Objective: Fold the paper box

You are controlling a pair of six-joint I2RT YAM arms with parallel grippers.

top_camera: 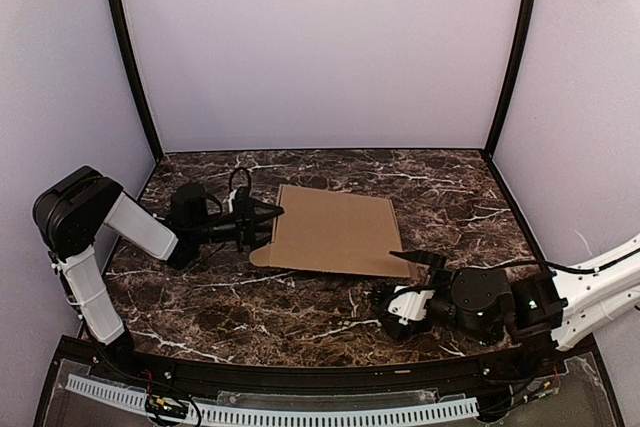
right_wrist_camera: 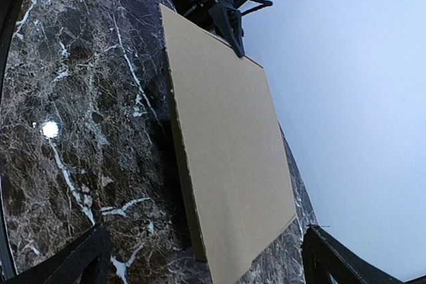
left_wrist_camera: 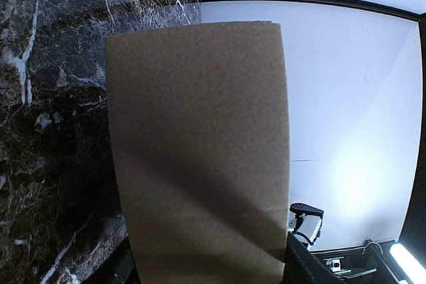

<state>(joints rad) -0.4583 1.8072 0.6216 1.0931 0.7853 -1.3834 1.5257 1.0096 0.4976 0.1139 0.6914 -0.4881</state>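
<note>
Left gripper (top_camera: 262, 222) is pinching the paper box (top_camera: 330, 230). Its fingers close on the cardboard edge nearest its own arm, and the right wrist view shows one black finger lying over the top face. From those fingertips the box stretches straight ahead as a flat, plain brown panel, away from this arm and toward the other one. In the left wrist view the cardboard fills the space between the two fingers.

At the far end of the box sits the right gripper (top_camera: 408, 289), its jaws spread wide with nothing between them. It is held well above the table (top_camera: 300, 307), pointing at the box's side, and the box's corner is just beside its farther finger; whether they touch cannot be told. Ahead of this gripper the box shows a thick side edge, with a shadow on the marble beneath.

Around both grippers the dark, white-veined marble runs out to pale walls (top_camera: 320, 47) with black corner posts (top_camera: 128, 47).
</note>
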